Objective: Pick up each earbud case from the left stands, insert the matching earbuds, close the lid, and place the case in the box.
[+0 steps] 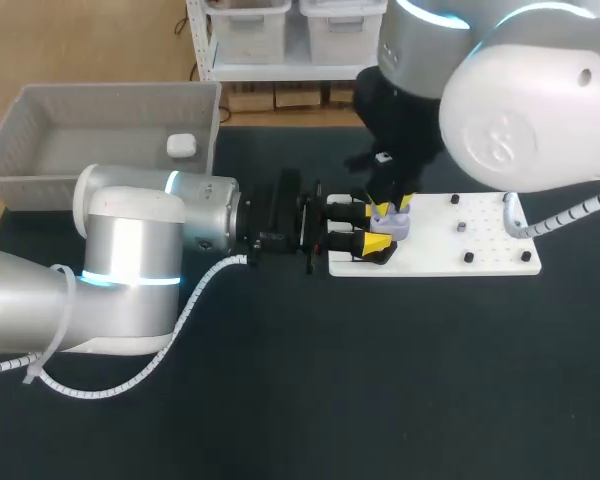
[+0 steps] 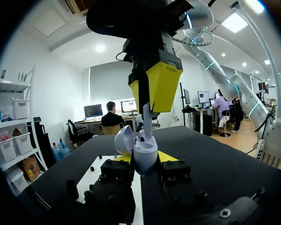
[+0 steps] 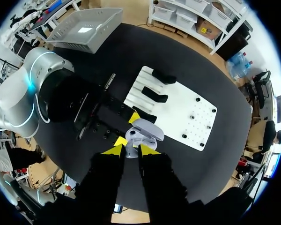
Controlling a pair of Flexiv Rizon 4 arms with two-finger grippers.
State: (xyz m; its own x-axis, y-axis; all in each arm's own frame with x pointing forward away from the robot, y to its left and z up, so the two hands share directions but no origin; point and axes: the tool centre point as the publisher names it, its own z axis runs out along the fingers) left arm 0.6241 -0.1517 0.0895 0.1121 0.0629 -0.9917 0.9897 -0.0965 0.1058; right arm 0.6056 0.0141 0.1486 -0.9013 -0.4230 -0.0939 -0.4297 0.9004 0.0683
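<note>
Grippers meet over the white stand board point(image 1: 480, 245): the left gripper point(image 2: 145, 158) is clamped from both sides on the lilac earbud case point(image 2: 144, 149), lid open. The right gripper point(image 2: 149, 108) hangs straight above, pinching an earbud point(image 2: 147, 123) upright at the case's mouth.

A black table point(image 1: 280, 400) is spreading across the near scene. Beyond its far edge a light wooden floor point(image 1: 90, 40) is showing, and a white shelf point(image 1: 280, 62) is standing there, holding pale bins point(image 1: 245, 25). White walls point(image 2: 51, 93) are enclosing the room, round ceiling lights point(image 2: 100, 48) are glowing overhead, and monitors point(image 2: 92, 110) are standing far off.
</note>
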